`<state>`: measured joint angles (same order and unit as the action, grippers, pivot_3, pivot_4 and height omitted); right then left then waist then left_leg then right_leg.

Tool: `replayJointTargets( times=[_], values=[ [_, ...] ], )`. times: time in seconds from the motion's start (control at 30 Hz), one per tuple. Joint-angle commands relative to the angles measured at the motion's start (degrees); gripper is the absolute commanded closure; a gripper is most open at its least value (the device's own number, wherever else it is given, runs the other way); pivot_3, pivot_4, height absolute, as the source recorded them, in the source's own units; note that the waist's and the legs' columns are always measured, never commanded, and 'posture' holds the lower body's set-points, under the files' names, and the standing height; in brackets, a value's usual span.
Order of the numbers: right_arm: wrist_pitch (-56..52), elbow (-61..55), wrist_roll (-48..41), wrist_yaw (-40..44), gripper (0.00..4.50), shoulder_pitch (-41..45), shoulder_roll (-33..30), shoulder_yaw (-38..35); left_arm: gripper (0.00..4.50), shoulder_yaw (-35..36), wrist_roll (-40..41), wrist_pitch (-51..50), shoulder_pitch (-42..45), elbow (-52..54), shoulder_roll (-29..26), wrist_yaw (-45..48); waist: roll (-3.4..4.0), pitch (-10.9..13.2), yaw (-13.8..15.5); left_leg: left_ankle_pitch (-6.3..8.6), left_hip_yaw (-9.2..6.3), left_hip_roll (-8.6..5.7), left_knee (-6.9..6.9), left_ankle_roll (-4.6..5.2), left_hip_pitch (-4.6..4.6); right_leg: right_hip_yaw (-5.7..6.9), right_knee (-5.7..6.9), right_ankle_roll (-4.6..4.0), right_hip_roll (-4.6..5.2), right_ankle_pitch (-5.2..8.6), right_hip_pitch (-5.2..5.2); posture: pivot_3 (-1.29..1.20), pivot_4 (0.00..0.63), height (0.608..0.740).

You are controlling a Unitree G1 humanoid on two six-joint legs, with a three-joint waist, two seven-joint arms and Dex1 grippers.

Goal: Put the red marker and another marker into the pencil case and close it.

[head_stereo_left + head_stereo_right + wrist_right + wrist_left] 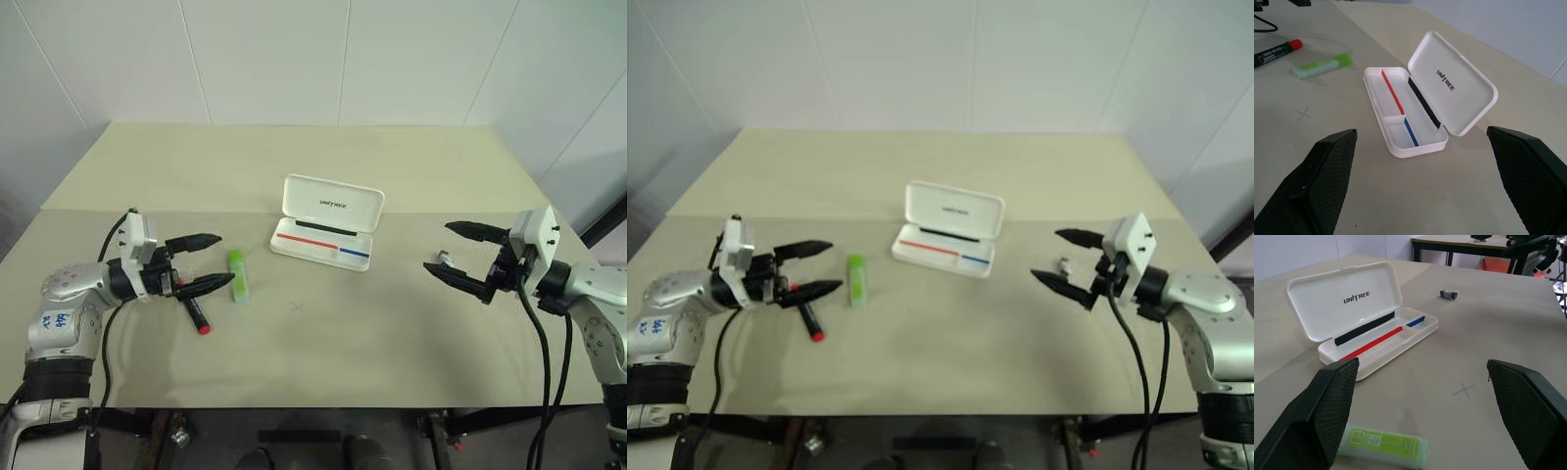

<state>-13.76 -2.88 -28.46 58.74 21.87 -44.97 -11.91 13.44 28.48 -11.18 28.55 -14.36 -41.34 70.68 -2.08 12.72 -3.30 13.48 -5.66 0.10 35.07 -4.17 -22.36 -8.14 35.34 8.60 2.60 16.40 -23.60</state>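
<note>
White walls back a beige worktop point(392, 333). Nearer the left end effector point(208, 261), whose fingers are spread and empty, the red marker point(194, 313) lies lengthwise toward the robot just below it. Beside it lies the green highlighter point(238, 275), with the open pencil case point(326, 223) beyond. Well apart, the right end effector point(453, 250) is spread too, near a small grey object point(444, 258).

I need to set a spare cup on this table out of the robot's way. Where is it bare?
Bare: the far stretch behind the pencil case, and the near middle strip between both grippers. Crowded: around the left gripper, where the red marker and green highlighter lie. A small grey object sits by the right gripper.
</note>
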Motion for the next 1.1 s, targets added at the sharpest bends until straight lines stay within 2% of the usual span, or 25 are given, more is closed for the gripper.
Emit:
replayJointTargets(
  times=[0.03, 0.3, 0.47, 0.7, 0.97, 1.1],
  values=[
    [1.2, -0.7, 0.0, 0.4, 0.0, 1.8, 0.7, 0.4, 0.01, 1.4, 0.8, 0.2, 0.3, 2.2, -1.3, -0.4, 0.01, 0.0, 0.0, 0.0, 0.01, 0.0, 0.01, 0.0, 0.01, 0.0, 0.0, -0.01, 0.0, 0.0, 0.01, 0.0, 0.15, 0.74],
    [-3.7, -1.6, -0.4, 1.7, 0.0, 7.2, 2.5, 6.1, 0.01, -1.0, -1.4, 1.0, 3.2, 0.8, -1.5, -0.3, 0.01, 0.0, -0.1, 0.0, 0.0, 0.01, 0.01, 0.0, 0.0, 0.0, 0.05, 0.0, -0.01, 0.0, -0.02, 0.0, 0.15, 0.74],
    [-3.8, 4.5, 4.9, 4.1, 0.0, 15.1, 4.6, 13.8, 0.01, -0.6, -2.6, 0.2, 5.6, -1.0, -1.0, -4.2, 0.02, 0.0, -0.3, 0.0, -0.01, 0.01, 0.04, 0.0, 0.02, 0.02, 0.08, 0.01, -0.02, -0.01, -0.02, 0.0, 0.15, 0.74],
    [-0.9, 14.9, 12.8, 10.0, 0.0, 21.7, 6.8, 22.9, 0.01, -2.2, -5.5, 1.4, 5.4, 0.1, 0.8, -10.1, 0.02, 0.0, -0.1, 0.05, -0.04, 0.0, 0.01, -0.05, -0.05, 0.06, 0.17, 0.03, 0.01, -0.02, -0.13, 0.0, 0.15, 0.74],
    [5.5, 27.6, 21.5, 10.1, 0.0, 27.4, 9.3, 26.7, 0.01, -5.4, -8.9, 3.4, 8.2, -2.3, 3.8, -13.5, 0.02, 0.0, -0.1, 0.06, -0.04, 0.0, 0.04, -0.07, -0.04, 0.09, 0.23, 0.03, 0.01, -0.02, -0.14, 0.0, 0.15, 0.74],
    [6.9, 29.6, 22.4, 11.9, 0.91, 28.6, 10.2, 26.6, 0.0, -5.2, -8.5, 2.5, 8.1, -1.0, 4.7, -14.2, 0.02, 0.0, -0.4, 0.06, -0.04, 0.0, 0.02, -0.07, -0.04, 0.08, 0.24, 0.03, 0.01, -0.02, -0.15, 0.0, 0.15, 0.74]
  ],
)
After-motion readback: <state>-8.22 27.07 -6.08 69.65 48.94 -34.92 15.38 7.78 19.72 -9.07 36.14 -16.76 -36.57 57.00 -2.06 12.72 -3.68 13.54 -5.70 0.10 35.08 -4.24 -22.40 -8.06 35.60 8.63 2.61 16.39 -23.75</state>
